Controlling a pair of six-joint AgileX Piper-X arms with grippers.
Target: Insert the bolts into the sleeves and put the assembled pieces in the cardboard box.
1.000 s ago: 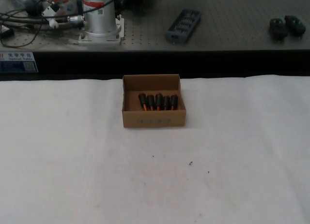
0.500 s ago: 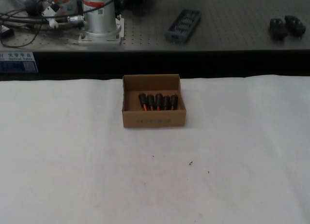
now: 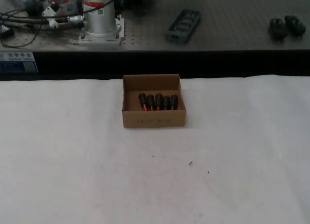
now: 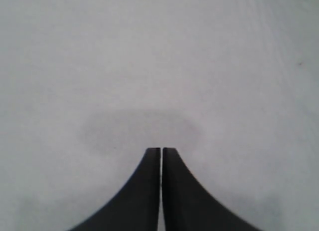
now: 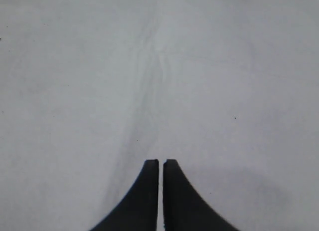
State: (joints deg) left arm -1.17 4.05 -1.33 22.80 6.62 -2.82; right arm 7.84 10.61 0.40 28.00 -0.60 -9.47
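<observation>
Five assembled pieces (image 3: 158, 101) lie side by side in the cardboard box (image 3: 154, 120), toward twelve o'clock on the white cloth (image 3: 72, 161), so the job looks finished. That likely explains the left gripper (image 4: 161, 151) and right gripper (image 5: 161, 162): both are pinched together, empty, over bare cloth away from the box.

open cardboard box (image 3: 154, 118) on the white cloth, five black-sleeved orange bolts (image 3: 158, 101) side by side inside
</observation>
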